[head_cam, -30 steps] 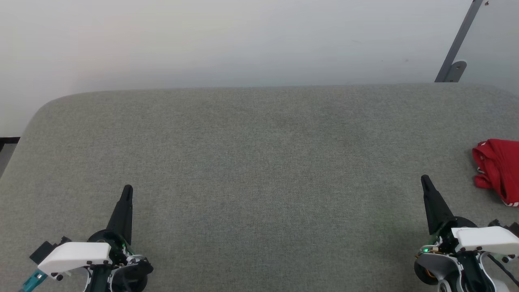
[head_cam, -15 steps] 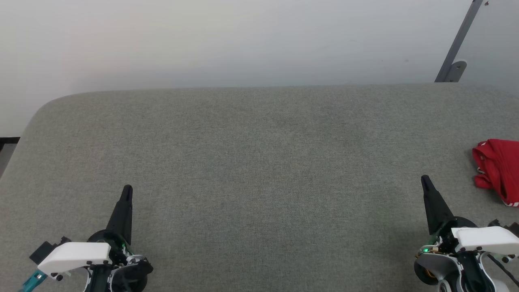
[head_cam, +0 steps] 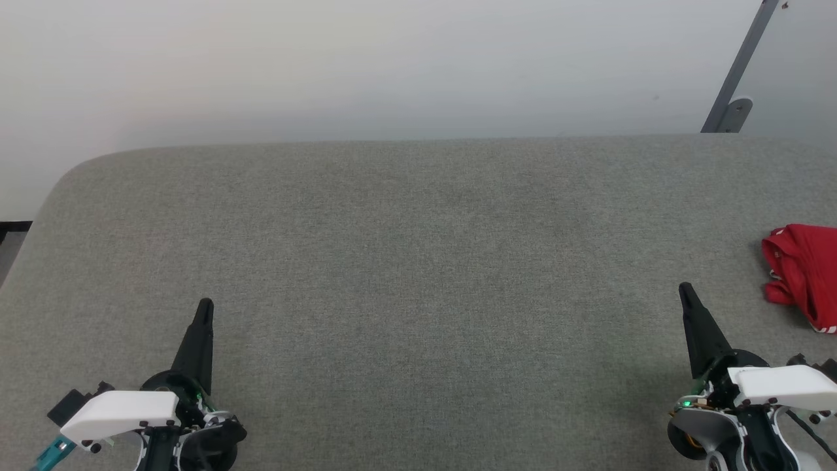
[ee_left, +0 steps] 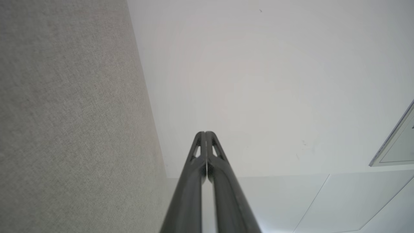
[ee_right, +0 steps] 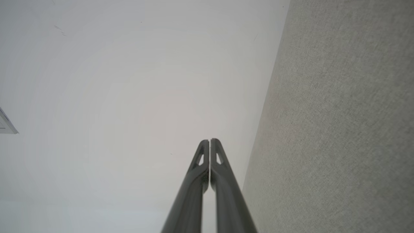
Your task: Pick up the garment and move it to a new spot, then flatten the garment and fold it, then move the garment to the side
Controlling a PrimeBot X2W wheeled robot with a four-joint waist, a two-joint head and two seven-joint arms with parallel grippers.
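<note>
Overhead, the head view takes in the whole grey fabric surface (head_cam: 418, 261), with the garment (head_cam: 803, 275) lying on it at the far right, cut by the picture's edge. It is a crumpled red bundle, resting on the fabric well apart from the left gripper (head_cam: 205, 306) and near the right gripper (head_cam: 685, 289), up and to the right of that gripper's tip, with bare fabric between them. A short strip of red-and-white striped trim (head_cam: 825, 327) peeks out at its lower corner.

From this view each gripper reads as a single dark spike pointing up the picture. The wrist views supply the detail. The left gripper (ee_left: 205, 133) has its two fingers pressed together along their length, with nothing between them. The right gripper (ee_right: 209, 140) is likewise closed tip to tip on nothing. Both wrist views look along the fingers toward a pale wall (ee_left: 258, 81), with the grey surface running down one side.

The visible part of the garment is longer from top to bottom of the head view than across, so it runs roughly away from the robot, leaning slightly. Because the bundle is cropped and bunched, I cannot tell its full long axis or which end is collar or hem.

A grey metal strut (head_cam: 739, 72) slants against the wall at the upper right.
</note>
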